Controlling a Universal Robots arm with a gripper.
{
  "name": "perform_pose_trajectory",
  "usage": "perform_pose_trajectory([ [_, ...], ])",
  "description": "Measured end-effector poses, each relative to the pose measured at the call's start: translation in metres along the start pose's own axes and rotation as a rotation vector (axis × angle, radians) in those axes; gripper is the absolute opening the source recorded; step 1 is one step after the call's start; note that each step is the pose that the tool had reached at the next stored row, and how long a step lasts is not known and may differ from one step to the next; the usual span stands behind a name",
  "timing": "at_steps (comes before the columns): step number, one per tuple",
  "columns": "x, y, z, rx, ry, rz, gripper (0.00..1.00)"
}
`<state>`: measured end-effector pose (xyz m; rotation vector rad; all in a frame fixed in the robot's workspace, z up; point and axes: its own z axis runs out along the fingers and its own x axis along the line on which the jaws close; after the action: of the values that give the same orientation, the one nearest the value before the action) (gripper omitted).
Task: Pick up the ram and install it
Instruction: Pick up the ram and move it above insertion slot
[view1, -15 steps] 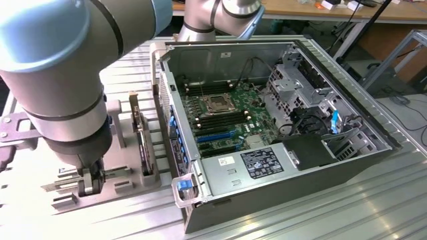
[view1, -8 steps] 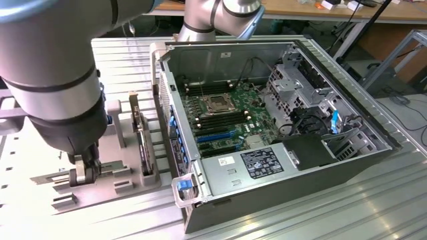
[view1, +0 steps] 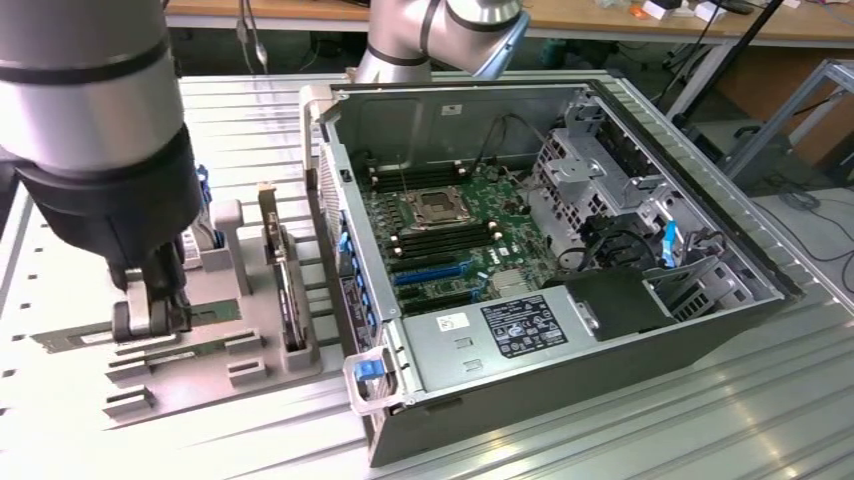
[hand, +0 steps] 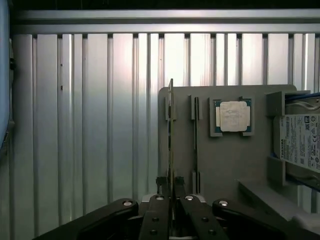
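Note:
The ram (hand: 170, 135) is a thin green stick seen edge-on, held above the edge of the grey holder (hand: 225, 165). My gripper (hand: 171, 197) is shut on it, with one black finger (hand: 158, 212) pressed against each side. In the exterior view the gripper (view1: 150, 322) reaches down at the left, holding the ram (view1: 220, 315), which hangs lengthwise above the holder (view1: 254, 355). The open computer case (view1: 747, 300) stands to the exterior view's right, with the green motherboard (view1: 461, 265) and its dark memory slots (view1: 434, 243) facing up.
A processor chip (hand: 234, 116) and a labelled hard drive (hand: 300, 145) sit in pockets of the holder. A dark expansion card (view1: 283, 275) stands upright between the gripper and the case. Ribbed aluminium table (view1: 641, 420) surrounds everything.

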<state>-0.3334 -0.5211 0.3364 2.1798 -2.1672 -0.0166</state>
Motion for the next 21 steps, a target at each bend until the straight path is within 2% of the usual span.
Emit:
perform_pose_trajectory([
  [4, -0.002, 0.0009, -0.0168, -0.0001, 0.0229, 0.001, 0.14],
  [5, -0.003, 0.0009, -0.0175, 0.0001, 0.0271, 0.002, 0.14],
  [6, -0.005, 0.0010, -0.0176, 0.0013, 0.0270, 0.002, 0.14],
  [7, -0.005, 0.0010, -0.0176, 0.0050, 0.0171, 0.001, 0.14],
  [8, -0.005, 0.0010, -0.0175, 0.0085, 0.0041, 0.001, 0.14],
  [9, -0.006, 0.0010, -0.0177, 0.0163, -0.0231, 0.000, 0.14],
  [10, -0.006, 0.0004, -0.0179, 0.0250, -0.0642, -0.001, 0.14],
  [13, -0.005, -0.0338, -0.0303, 0.0171, -0.0675, -0.002, 0.14],
  [14, -0.005, -0.0429, -0.0320, 0.0161, -0.0694, -0.002, 0.14],
  [16, -0.005, -0.0527, -0.0331, 0.0154, -0.0720, -0.002, 0.14],
  [19, -0.005, -0.0824, -0.0348, 0.0139, -0.0776, -0.003, 0.14],
  [21, -0.005, -0.0958, -0.0356, 0.0129, -0.0791, -0.003, 0.14],
])
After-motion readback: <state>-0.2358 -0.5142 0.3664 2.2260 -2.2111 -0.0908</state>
